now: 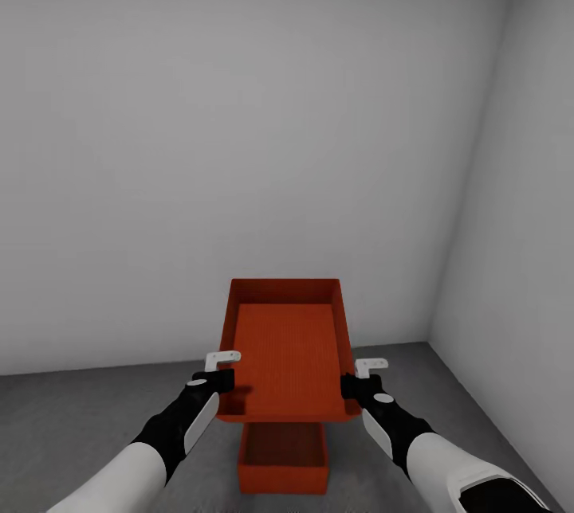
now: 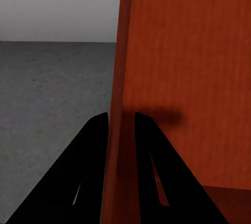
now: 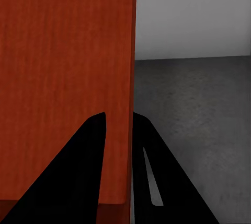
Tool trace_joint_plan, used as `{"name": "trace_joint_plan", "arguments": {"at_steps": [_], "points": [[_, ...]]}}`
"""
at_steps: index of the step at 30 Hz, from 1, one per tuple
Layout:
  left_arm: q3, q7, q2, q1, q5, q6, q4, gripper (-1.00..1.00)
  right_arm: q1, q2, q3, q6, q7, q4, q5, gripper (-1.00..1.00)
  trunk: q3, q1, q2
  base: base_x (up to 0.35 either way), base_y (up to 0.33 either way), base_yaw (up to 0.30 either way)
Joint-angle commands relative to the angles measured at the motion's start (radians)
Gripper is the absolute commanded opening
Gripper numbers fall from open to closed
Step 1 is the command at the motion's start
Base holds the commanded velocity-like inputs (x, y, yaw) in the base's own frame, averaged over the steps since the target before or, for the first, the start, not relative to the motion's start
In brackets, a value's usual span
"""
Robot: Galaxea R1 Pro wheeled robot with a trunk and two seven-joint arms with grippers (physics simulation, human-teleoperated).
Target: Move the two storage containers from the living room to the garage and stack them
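The head view takes in two orange-red storage containers: the upper container [image 1: 287,354] is held in the air between both arms, tilted so its open inside faces the camera, and the lower container [image 1: 283,459] sits on the dark concrete floor [image 1: 72,417] directly beneath it, partly hidden by the raised one; whether the two touch cannot be told from here. The left gripper [image 1: 217,380] pinches the upper container's left wall and the right gripper [image 1: 355,384] pinches its right wall. The wrist views add what the head view leaves vague; in the left wrist view the left gripper [image 2: 121,125] has one black finger on each side of the thin orange wall [image 2: 183,67], clamped on it; in the right wrist view the right gripper [image 3: 119,125] likewise straddles the opposite wall [image 3: 63,67], closed on it. Pale grey walls [image 1: 239,139] meet in a corner at the right, and grey floor [image 3: 198,109] stretches beyond each held wall.
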State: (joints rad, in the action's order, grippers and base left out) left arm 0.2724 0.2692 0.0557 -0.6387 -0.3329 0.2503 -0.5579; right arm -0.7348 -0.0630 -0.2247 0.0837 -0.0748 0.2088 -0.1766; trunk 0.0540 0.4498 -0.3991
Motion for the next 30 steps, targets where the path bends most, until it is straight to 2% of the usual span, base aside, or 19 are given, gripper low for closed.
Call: {"name": "trace_joint_plan", "arguments": {"at_steps": [1,18,30], "points": [[-0.015,0.015,-0.009,-0.001,0.020,-0.080,-0.004,-1.00,0.000,0.003,0.005,0.005,-0.007,-0.003,-0.014,-1.00,-0.002,0.000,-0.001,0.000,0.000,0.000],[-0.015,0.015,-0.008,-0.001,0.020,-0.080,-0.004,-1.00,0.000,0.004,0.005,0.005,-0.007,-0.003,-0.014,-1.00,-0.029,0.000,-0.001,0.002,0.000,0.000],[-0.015,0.015,-0.008,-0.001,0.020,-0.080,-0.004,-1.00,0.000,0.005,0.005,0.005,-0.007,-0.003,-0.013,-1.00,-0.048,0.000,-0.001,0.192,0.000,0.000]]}}
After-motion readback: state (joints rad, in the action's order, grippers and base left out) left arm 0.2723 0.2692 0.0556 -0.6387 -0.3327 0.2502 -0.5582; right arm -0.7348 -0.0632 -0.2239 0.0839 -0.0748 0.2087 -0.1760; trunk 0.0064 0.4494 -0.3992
